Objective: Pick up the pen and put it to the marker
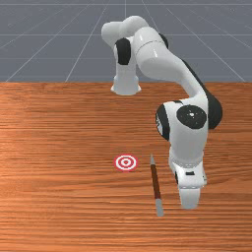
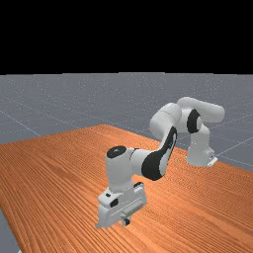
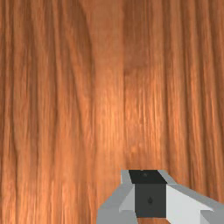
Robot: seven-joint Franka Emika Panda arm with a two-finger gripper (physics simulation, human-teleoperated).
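Note:
In the far view my gripper points down over the table left of the middle. The wrist view has the gripper above bare wood grain. A slim pen, reddish brown with a pale pointed tip and a grey end, lies in the front view with its tip toward the arm's base. My hand is to its right there, apart from it. The marker, a flat red and white ringed disc, lies to the left of the pen's tip. How high my gripper hangs is hard to judge.
The wooden table spreads under everything. The arm's base stands at its back edge in the front view, and the forearm bends out to the front view's right before coming down to the hand.

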